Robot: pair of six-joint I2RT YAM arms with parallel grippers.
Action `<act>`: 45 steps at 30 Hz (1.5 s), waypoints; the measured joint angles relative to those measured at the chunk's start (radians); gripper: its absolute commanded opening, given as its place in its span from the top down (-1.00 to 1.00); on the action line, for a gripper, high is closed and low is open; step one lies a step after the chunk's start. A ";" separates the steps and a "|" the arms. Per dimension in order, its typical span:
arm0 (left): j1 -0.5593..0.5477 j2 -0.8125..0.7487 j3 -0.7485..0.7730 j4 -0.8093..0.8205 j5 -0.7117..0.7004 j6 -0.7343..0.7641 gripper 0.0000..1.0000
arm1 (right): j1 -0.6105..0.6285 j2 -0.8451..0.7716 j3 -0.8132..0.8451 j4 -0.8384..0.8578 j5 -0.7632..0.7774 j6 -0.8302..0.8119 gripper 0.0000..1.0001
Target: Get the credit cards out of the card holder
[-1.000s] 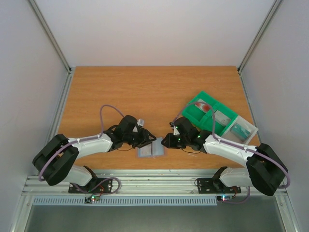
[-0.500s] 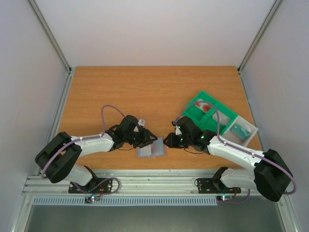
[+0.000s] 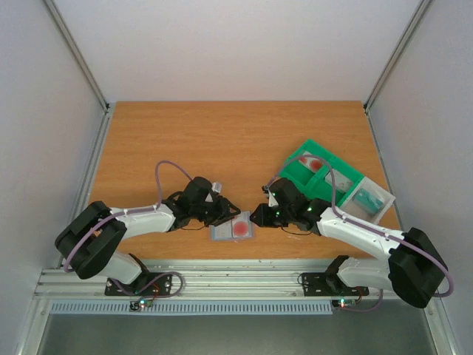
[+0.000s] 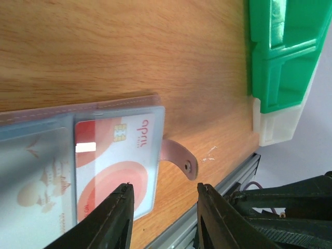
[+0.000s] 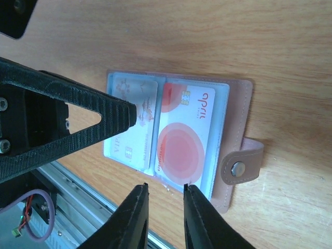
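Right wrist view: you had the holder (image 5: 237, 114) lying open at the near edge of the table (image 5: 270, 46), with the white card (image 5: 189, 140) and pale card (image 5: 136, 122) in their sleeves. Left gripper (image 4: 165, 193) and right gripper (image 5: 165, 191) stood jaws apart, empty. By this showing, you had both cards left to extract.

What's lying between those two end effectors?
The open card holder, a red-and-white card showing in its pocket, lies between the left end effector and right end effector, in the top view.
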 measured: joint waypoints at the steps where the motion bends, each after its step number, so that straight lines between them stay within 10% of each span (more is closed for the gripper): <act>1: 0.000 0.000 0.000 -0.006 -0.008 0.000 0.32 | 0.000 0.013 0.004 0.000 -0.005 0.000 0.65; 30: 0.000 0.096 -0.013 -0.004 -0.057 0.045 0.34 | 0.000 0.364 0.079 0.029 -0.054 -0.046 0.84; 45: 0.000 0.125 -0.027 0.025 -0.052 0.029 0.96 | 0.000 0.364 0.078 0.024 -0.050 -0.047 0.92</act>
